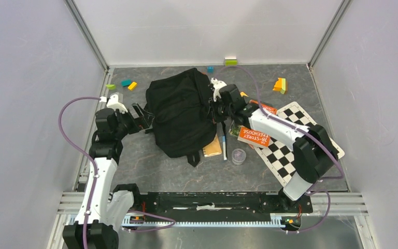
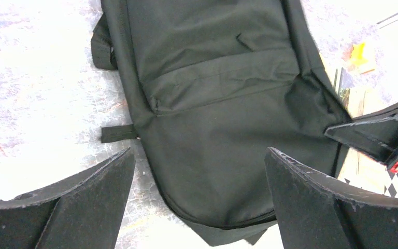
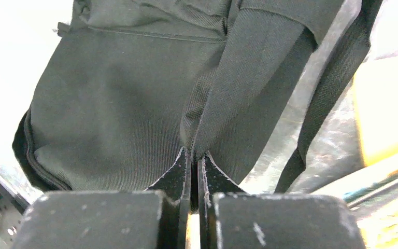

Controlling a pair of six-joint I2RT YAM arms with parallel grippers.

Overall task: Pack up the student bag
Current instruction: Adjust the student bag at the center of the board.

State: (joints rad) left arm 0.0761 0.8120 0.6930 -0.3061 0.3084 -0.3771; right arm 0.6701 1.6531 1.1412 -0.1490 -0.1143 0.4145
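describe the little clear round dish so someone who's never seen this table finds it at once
Find the black backpack mid-table and the checkered board to its right. In the gap between them, just on the near side of the orange Treehouse book, sits a small clear round dish. It is the only see-through, circular item; its neighbours are flat rectangles and a thin pen.

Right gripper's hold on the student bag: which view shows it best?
Right wrist: close up, the right gripper is shut on a fold of the student bag. Top external shows it only at the bag's edge; left wrist glimpses it sidelong.
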